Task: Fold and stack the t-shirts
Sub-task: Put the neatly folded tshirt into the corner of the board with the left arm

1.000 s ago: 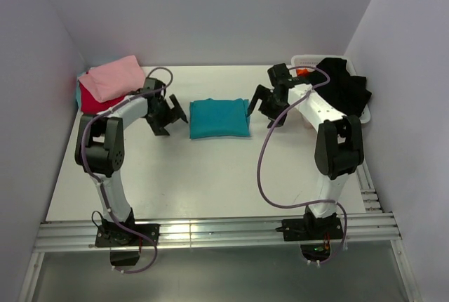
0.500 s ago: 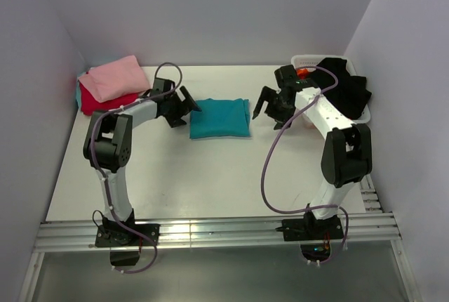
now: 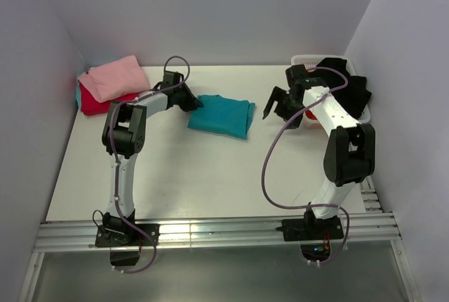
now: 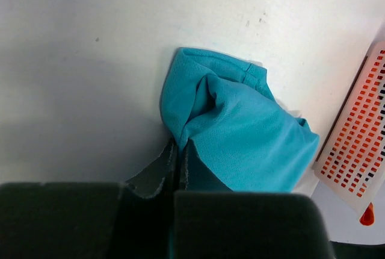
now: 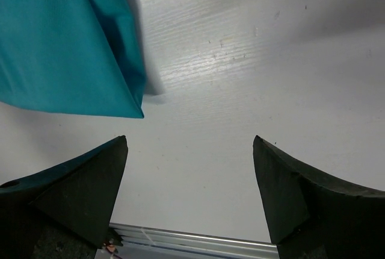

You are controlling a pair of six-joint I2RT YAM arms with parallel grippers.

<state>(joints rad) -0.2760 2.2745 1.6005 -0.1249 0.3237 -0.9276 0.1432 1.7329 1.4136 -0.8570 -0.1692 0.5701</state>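
Top view first: the teal t-shirt (image 3: 223, 116) sits a bit past the middle of the table (image 3: 175, 175), toward 12 o'clock. It's folded into a chunky rectangle that lies skewed, not square to the table edges.

The left gripper (image 3: 191, 102) is at the shirt's 9 o'clock edge, and its claw is clamped tight on the cloth there. The left wrist cam backs that up. The two fingers are pressed together with teal fabric pinched at the tips, and the shirt bunches into a rumpled fold right in front of them.

The right gripper (image 3: 279, 114) hangs off the shirt's 3 o'clock side, near it but not touching, with its claw spread wide and nothing in it. Its wrist cam shows just bare table between the fingers, with a corner of the teal shirt up at 10 o'clock in that view.

At the table's 10 o'clock corner there's a pile: the pink t-shirt (image 3: 112, 77) lies folded on top of the red t-shirt (image 3: 95, 102), right up against the left wall.

Over at 2 o'clock is the white basket (image 3: 303, 59), with the black t-shirt (image 3: 347, 88) draped across it and spilling over the rim. The right arm crosses in front of the basket, so I can't tell what else is in there.
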